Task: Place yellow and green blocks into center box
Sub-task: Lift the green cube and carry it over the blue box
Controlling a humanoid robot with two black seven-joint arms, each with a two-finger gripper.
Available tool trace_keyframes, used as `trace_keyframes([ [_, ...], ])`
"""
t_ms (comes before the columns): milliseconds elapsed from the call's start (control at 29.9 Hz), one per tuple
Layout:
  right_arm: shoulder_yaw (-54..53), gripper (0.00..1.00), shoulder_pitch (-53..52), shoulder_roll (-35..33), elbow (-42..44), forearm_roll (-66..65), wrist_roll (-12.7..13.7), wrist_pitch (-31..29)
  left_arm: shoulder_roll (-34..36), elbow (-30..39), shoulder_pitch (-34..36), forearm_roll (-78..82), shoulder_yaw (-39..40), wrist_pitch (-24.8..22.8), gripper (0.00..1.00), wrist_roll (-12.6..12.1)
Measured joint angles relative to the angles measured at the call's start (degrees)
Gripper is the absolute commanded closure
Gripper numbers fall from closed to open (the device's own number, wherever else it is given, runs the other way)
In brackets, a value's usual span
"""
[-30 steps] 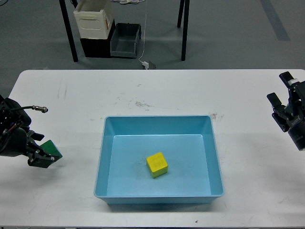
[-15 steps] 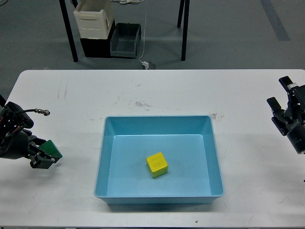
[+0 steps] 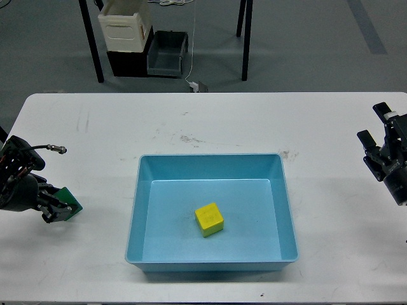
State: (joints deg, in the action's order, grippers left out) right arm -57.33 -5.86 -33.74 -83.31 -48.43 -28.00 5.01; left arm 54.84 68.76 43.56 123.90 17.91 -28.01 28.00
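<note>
A light blue box (image 3: 137, 210) stands in the middle of the white table. A yellow block (image 3: 209, 219) lies inside it, near the centre of its floor. A green block (image 3: 68, 201) is at the far left of the table. My left gripper (image 3: 58, 211) is shut on the green block, with its dark fingers around the block's lower side. My right gripper (image 3: 376, 136) is at the far right edge of the table, open and empty.
The white table (image 3: 210, 121) has a few scuff marks at the back. Beyond it on the floor stand a cream-coloured container (image 3: 125, 25), a grey bin (image 3: 168, 53) and black table legs (image 3: 92, 39).
My left gripper has closed in on the green block and shifted slightly down. My right arm has moved a little down and settled.
</note>
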Motion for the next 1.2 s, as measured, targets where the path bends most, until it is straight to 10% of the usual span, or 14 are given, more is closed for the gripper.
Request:
trace_keyframes([
  [468,0.0,0.00,0.1,2.0,1.2,0.0,0.0,0.0,1.8,5.5,18.0,-30.3,4.0,0.0,0.66,0.0],
  [802,0.1,0.00,0.1,2.5,1.3,0.0,0.0,0.0,-15.8,12.4,25.4,-20.0,1.8,0.0,0.66,0.0],
  [1203,0.1,0.00,0.0,4.8,2.0,0.0,0.0,-0.1,-32.4,10.3,31.4,-6.9,-19.2,0.0,0.64,0.0],
])
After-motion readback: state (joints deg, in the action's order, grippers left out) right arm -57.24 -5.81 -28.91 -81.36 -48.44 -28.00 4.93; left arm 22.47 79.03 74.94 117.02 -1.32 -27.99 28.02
